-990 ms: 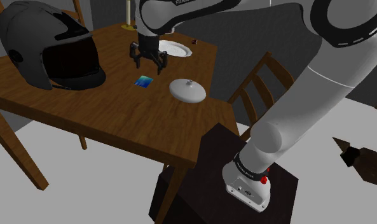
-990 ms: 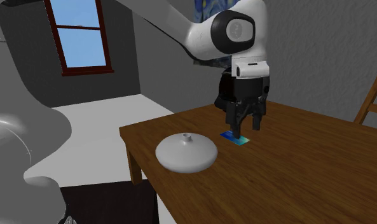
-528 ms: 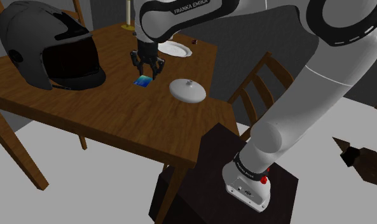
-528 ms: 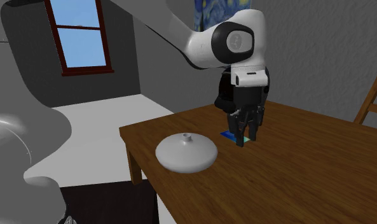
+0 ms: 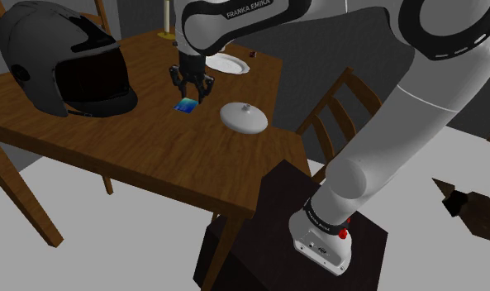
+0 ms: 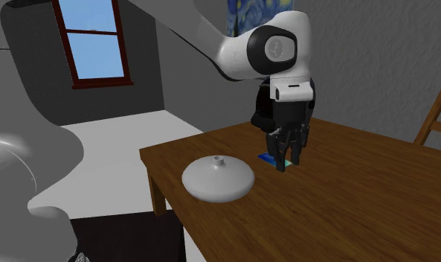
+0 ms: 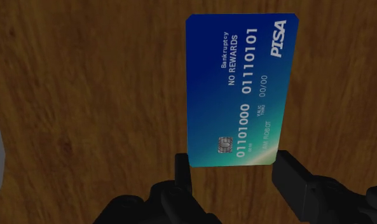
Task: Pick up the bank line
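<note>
Blue bank card (image 7: 241,89) reads "PISA", "Bankruptcy", "NO REWARDS", "01101000 01110101", "00/00"; the arm (image 5: 255,8) reads "FRANKA EMIKA". Card lies flat on the wooden surface (image 7: 85,95), center-right in the wrist view. Hand (image 7: 234,168) is at its chip end, w/ fingers pressed on both long edges, clamping it.

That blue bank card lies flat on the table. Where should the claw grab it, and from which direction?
By its two long edges, straight down from above. The blue bank card lies flat and thin on the wooden table, so only its edges can be pinched, and its narrow width fits between the fingers. The gripper straddles the chip end so, seemingly clasping it.
</note>
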Tool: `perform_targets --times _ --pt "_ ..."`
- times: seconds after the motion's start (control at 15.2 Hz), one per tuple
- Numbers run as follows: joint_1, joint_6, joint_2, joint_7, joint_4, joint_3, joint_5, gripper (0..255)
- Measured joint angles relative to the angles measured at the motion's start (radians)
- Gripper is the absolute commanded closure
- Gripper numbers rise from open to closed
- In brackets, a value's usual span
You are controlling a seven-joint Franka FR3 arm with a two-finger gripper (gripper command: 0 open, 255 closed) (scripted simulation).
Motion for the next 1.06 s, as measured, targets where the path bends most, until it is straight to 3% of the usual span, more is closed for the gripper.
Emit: perform_targets --times 1.06 --pt "-0.003 -0.185 -0.061 -0.054 0.133 -0.003 0.049 255"
